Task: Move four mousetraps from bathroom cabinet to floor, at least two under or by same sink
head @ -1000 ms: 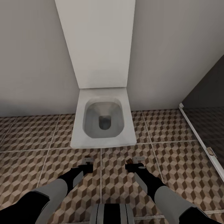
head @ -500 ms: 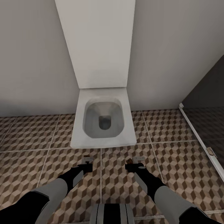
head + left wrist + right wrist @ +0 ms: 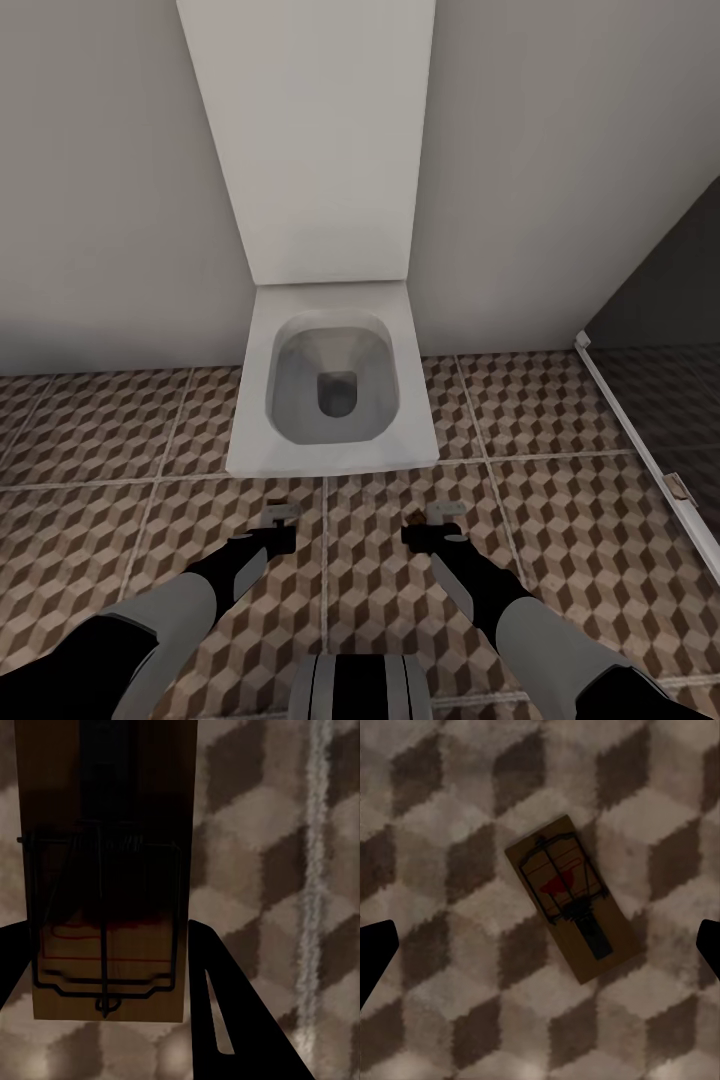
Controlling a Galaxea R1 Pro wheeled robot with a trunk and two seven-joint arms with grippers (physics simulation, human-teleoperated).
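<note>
One mousetrap, a tan board with a dark wire frame and a red mark, sits between the fingers of my left gripper, which is shut on its sides just above the bathroom floor. Another mousetrap lies flat on the cube-patterned bathroom floor, straight below my right gripper, whose fingers stand wide open to either side of it. In the head view the left gripper and the right gripper hang low over the tiles just in front of the toilet. The cabinet and the sink are out of view.
A white toilet with its lid raised stands against the pale wall straight ahead. A dark glass shower screen with a white floor rail runs along the right. Patterned tiles stretch to both sides of the toilet.
</note>
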